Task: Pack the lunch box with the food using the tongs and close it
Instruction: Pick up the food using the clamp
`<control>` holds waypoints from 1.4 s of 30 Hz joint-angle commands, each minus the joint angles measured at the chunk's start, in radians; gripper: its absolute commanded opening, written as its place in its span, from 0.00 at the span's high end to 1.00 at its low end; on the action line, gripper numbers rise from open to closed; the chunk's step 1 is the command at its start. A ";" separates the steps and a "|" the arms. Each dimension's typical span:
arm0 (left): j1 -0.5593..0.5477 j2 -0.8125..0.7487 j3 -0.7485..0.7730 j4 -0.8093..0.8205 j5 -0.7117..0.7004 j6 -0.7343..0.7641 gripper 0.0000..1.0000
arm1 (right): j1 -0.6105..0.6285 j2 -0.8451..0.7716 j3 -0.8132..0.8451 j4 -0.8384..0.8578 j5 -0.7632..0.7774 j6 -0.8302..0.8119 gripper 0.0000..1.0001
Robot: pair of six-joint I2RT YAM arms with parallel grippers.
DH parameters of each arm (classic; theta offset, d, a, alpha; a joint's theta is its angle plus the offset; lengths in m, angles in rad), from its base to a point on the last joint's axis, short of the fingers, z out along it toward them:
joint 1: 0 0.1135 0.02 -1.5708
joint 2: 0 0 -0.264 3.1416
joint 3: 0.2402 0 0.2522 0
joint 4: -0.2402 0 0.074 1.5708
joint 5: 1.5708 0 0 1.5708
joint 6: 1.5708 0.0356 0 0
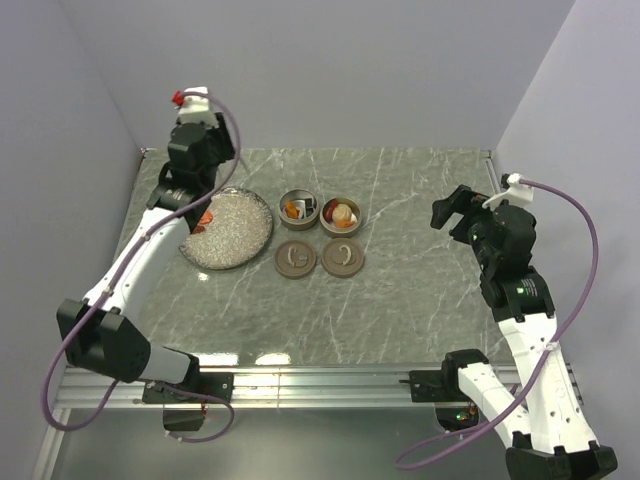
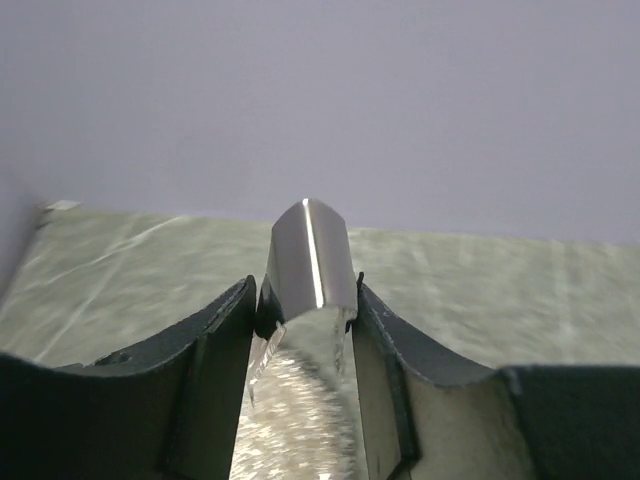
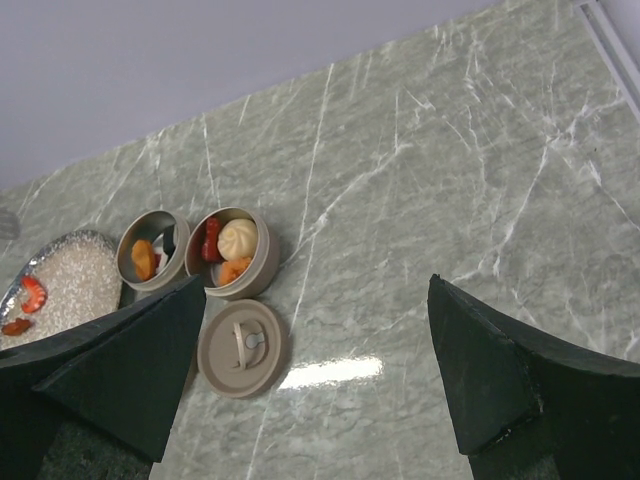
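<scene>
My left gripper (image 2: 305,300) is shut on the tongs (image 2: 310,255). Their silvery bent end sticks up between the fingers, and the two thin arms point down over the speckled grey plate (image 1: 240,235). In the top view the left gripper (image 1: 197,203) hangs high up, behind the plate's back edge. The lunch box is two open round tins: the left tin (image 1: 298,209) holds orange food (image 3: 143,258), and the right tin (image 1: 341,213) holds a white bun (image 3: 238,238) with red and orange pieces. My right gripper (image 3: 316,280) stands open with nothing between its fingers.
Two tan lids (image 1: 296,258) (image 1: 343,258) lie flat in front of the tins. Two red pieces (image 3: 33,292) rest on the plate's left part. Grey walls close in the marble table (image 1: 420,270) on three sides. The right arm (image 1: 500,240) hovers at the right.
</scene>
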State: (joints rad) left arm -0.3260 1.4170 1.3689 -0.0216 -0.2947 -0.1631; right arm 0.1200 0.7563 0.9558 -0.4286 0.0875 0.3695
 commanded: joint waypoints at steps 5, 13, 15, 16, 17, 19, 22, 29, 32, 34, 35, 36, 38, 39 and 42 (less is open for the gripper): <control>0.076 -0.108 -0.161 -0.046 -0.282 -0.110 0.51 | 0.001 0.024 0.000 0.070 -0.020 0.005 0.01; 0.108 -0.139 -0.251 -0.026 -0.451 -0.207 0.52 | 0.003 0.038 0.014 0.070 -0.026 0.000 0.01; 0.133 -0.148 -0.284 -0.003 -0.446 -0.225 0.51 | 0.001 0.032 0.006 0.070 -0.026 -0.001 0.01; 0.142 -0.150 -0.294 0.005 -0.443 -0.234 0.51 | 0.001 0.031 0.005 0.068 -0.026 -0.001 0.01; 0.149 -0.151 -0.307 0.009 -0.433 -0.243 0.51 | 0.003 0.029 0.003 0.067 -0.026 -0.001 0.01; 0.168 -0.155 -0.326 0.044 -0.428 -0.266 0.51 | 0.003 0.028 0.003 0.064 -0.028 -0.001 0.01; 0.186 -0.144 -0.349 0.077 -0.425 -0.288 0.51 | 0.001 0.026 0.009 0.060 -0.026 -0.004 0.01; 0.202 -0.092 -0.327 0.084 -0.437 -0.299 0.51 | 0.003 0.025 0.018 0.053 -0.020 -0.017 0.01; 0.203 -0.089 -0.320 0.062 -0.452 -0.302 0.52 | 0.001 0.025 0.017 0.054 -0.022 -0.014 0.01; 0.202 -0.098 -0.320 0.045 -0.478 -0.314 0.53 | 0.001 0.025 0.015 0.057 -0.020 -0.011 0.01; 0.202 -0.111 -0.327 0.031 -0.489 -0.319 0.53 | 0.001 0.026 0.015 0.057 -0.020 -0.011 0.01; 0.203 -0.122 -0.333 0.028 -0.497 -0.328 0.53 | 0.001 0.028 0.015 0.057 -0.020 -0.011 0.01; 0.202 -0.148 -0.359 0.031 -0.514 -0.325 0.53 | 0.003 0.031 0.014 0.059 -0.022 -0.011 0.01; 0.203 -0.151 -0.369 0.043 -0.517 -0.317 0.53 | 0.003 0.032 0.014 0.060 -0.026 -0.011 0.01; 0.203 -0.150 -0.390 0.051 -0.518 -0.309 0.53 | 0.001 0.044 0.020 0.064 -0.031 -0.012 0.01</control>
State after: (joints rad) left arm -0.1276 1.2991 0.9909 -0.0051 -0.7765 -0.4656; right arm 0.1200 0.7956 0.9554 -0.4038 0.0624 0.3691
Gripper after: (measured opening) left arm 0.471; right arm 0.988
